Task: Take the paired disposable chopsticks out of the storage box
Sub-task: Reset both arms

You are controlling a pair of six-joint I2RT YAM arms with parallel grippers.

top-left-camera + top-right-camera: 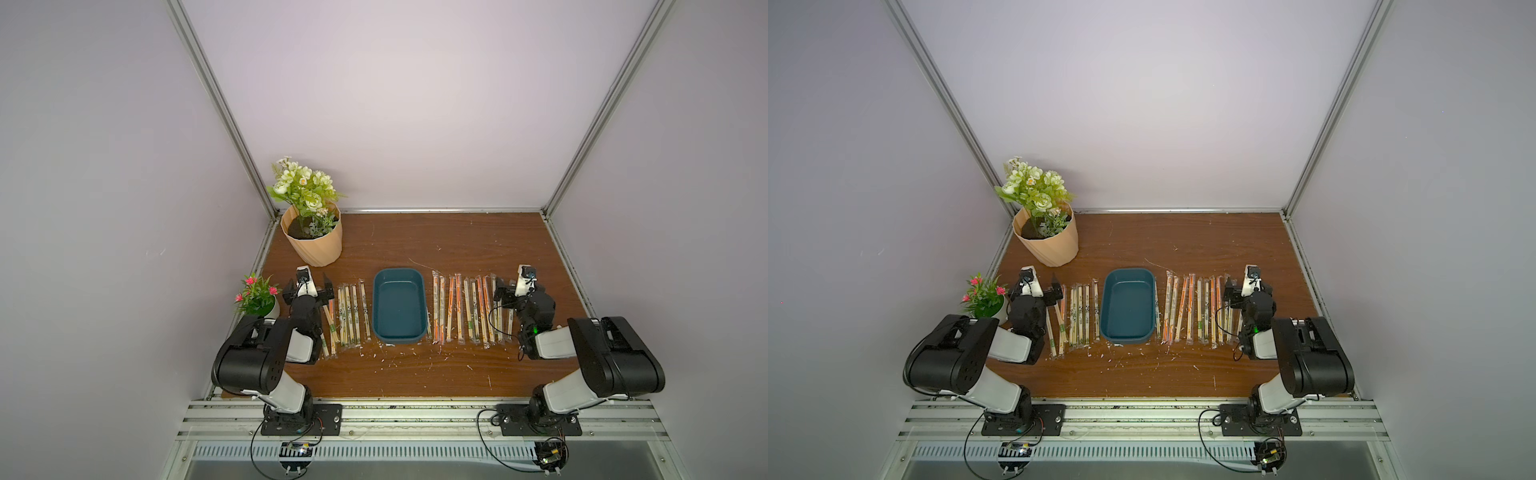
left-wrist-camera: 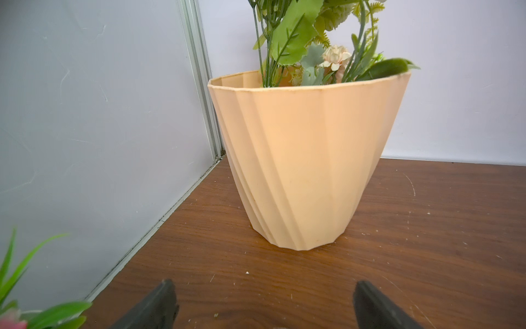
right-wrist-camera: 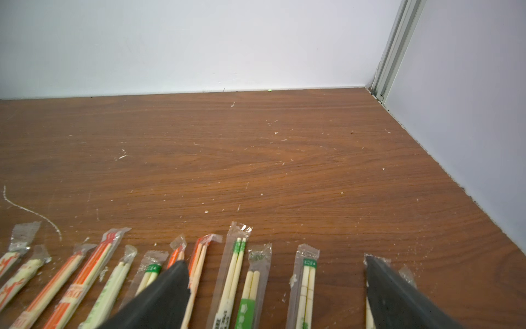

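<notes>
Left gripper (image 2: 264,287) jaws apart, facing peach flower pot (image 2: 301,159). Right gripper (image 3: 276,262) jaws apart above sleeved chopstick pairs (image 3: 236,270), which lie in rows on wooden table (image 1: 415,374) either side of teal storage box (image 1: 398,272).

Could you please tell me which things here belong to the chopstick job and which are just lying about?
Belong to the job: storage box, empty; paired disposable chopsticks, in rows on the table either side of it.
Just lying about: peach flower pot; small pink-flowered plant.
</notes>
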